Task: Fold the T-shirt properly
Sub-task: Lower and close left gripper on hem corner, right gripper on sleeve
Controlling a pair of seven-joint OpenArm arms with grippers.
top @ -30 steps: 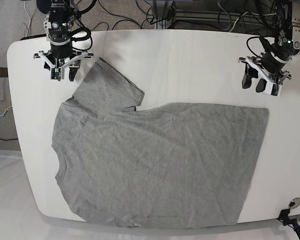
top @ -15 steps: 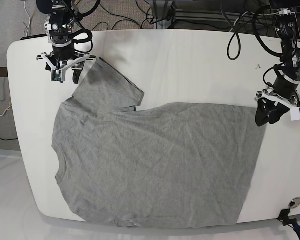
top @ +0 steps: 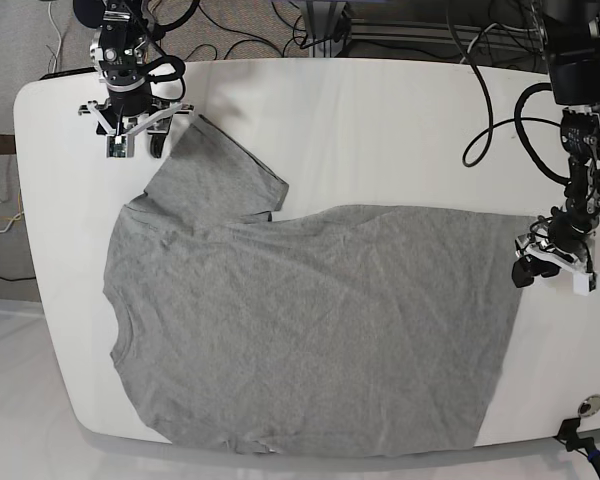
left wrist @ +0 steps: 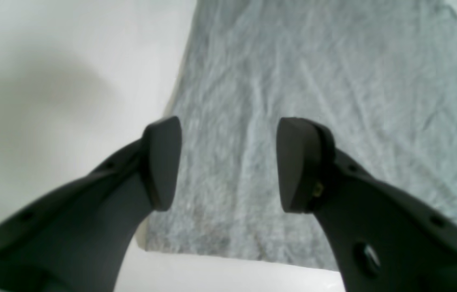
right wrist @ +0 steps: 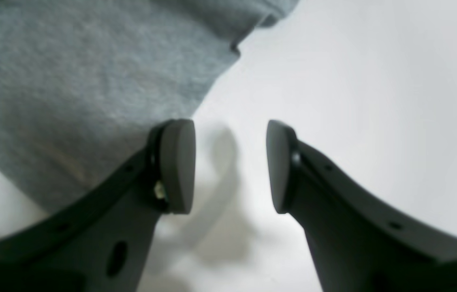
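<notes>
On white table [top: 380,120], grey T-shirt [top: 310,330] spread flat, lightly wrinkled, sleeve seemingly angled outward.

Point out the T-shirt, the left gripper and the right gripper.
T-shirt [top: 310,320], base view, middle of the body.
Left gripper [left wrist: 228,162], left wrist view, between the fingertips.
Right gripper [right wrist: 230,164], right wrist view, between the fingertips.

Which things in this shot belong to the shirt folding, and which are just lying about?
Part of the job:
- T-shirt, spread flat
- left claw, open at the hem corner
- right claw, open at the sleeve edge

Just lying about:
- white table, the work surface
- cables behind the table
- small round metal fitting near the table's corner
</notes>
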